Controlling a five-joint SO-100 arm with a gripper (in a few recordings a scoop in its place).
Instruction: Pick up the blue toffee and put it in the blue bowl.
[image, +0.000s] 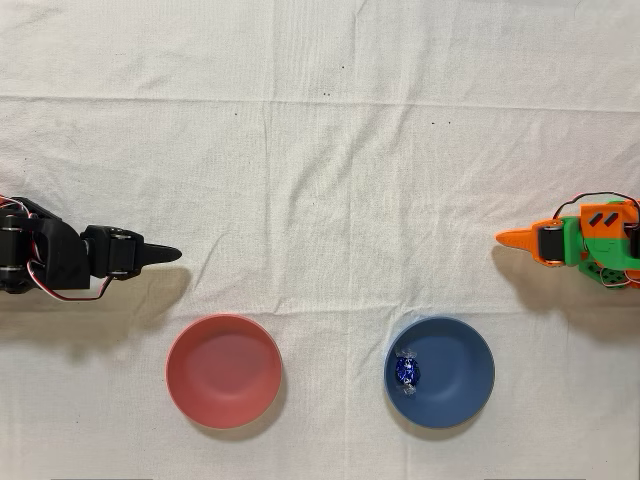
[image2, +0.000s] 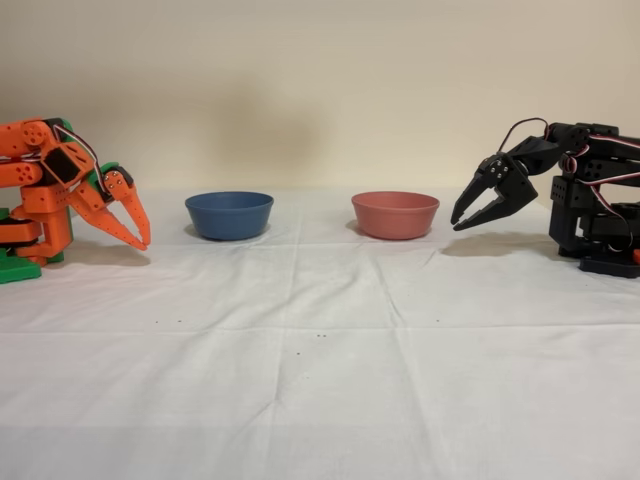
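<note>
Toffee (image: 407, 371) lies by blue bowl's (image: 462, 390) left rim.

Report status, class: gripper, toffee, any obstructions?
Orange gripper empty, jaws shut, parked beside the blue bowl. Blue toffee already in that bowl. Nothing in the way.

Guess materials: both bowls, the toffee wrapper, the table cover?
Blue bowl and pink bowl: likely matte plastic or ceramic, no glare. Blue toffee: shiny foil, bright glints. Table cover: white woven cloth, creased.
</note>
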